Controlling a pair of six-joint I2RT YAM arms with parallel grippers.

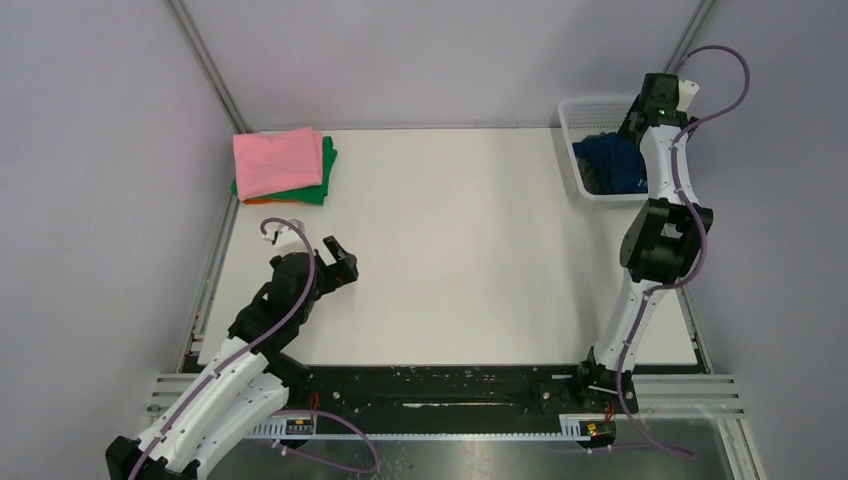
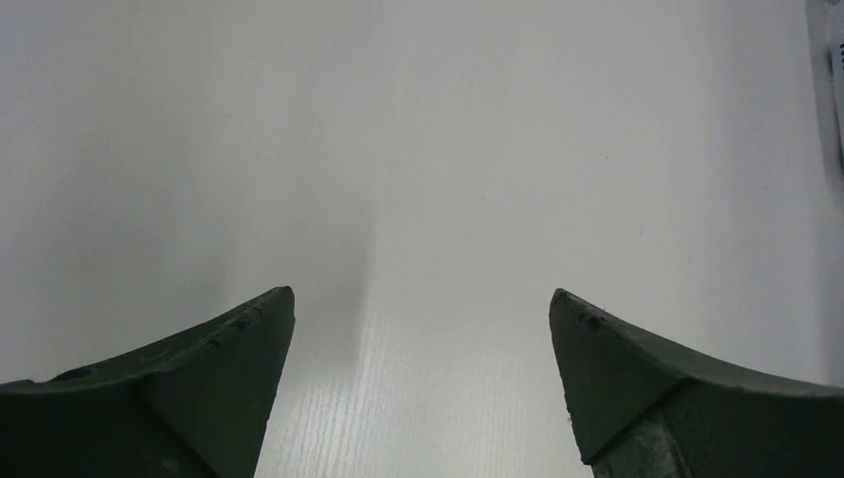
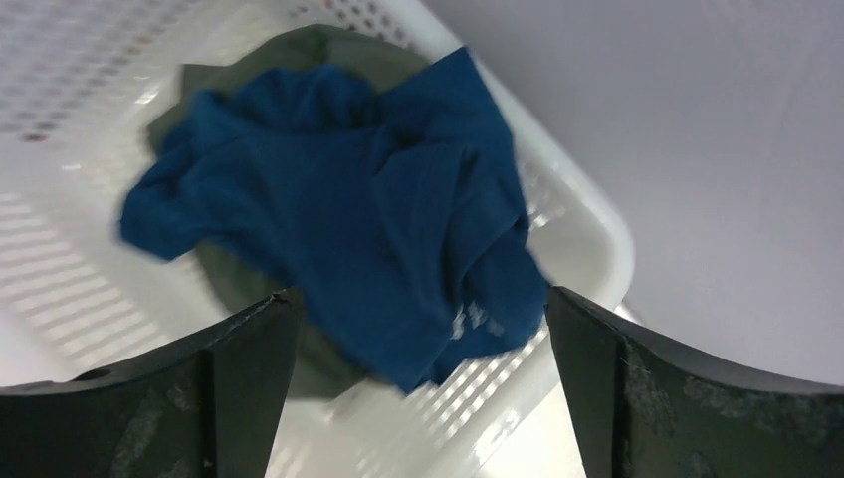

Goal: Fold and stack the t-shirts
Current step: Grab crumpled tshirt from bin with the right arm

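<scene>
A crumpled navy blue t-shirt (image 3: 368, 209) lies in the white mesh basket (image 3: 587, 239) on top of a dark grey-green shirt (image 3: 299, 50); the blue one also shows in the top view (image 1: 608, 160) at the table's far right. My right gripper (image 3: 418, 304) hovers above the basket, jaws wide open and empty. At the far left a folded pink shirt (image 1: 277, 160) lies on a green one (image 1: 322, 187), with an orange edge (image 1: 260, 201) beneath. My left gripper (image 1: 340, 262) is open and empty over bare table, seen in its wrist view (image 2: 423, 299).
The white basket (image 1: 578, 110) stands at the far right corner against the wall. Grey walls with metal frame posts enclose the table on three sides. The right arm's upper link (image 1: 668, 235) stands tall near the right edge.
</scene>
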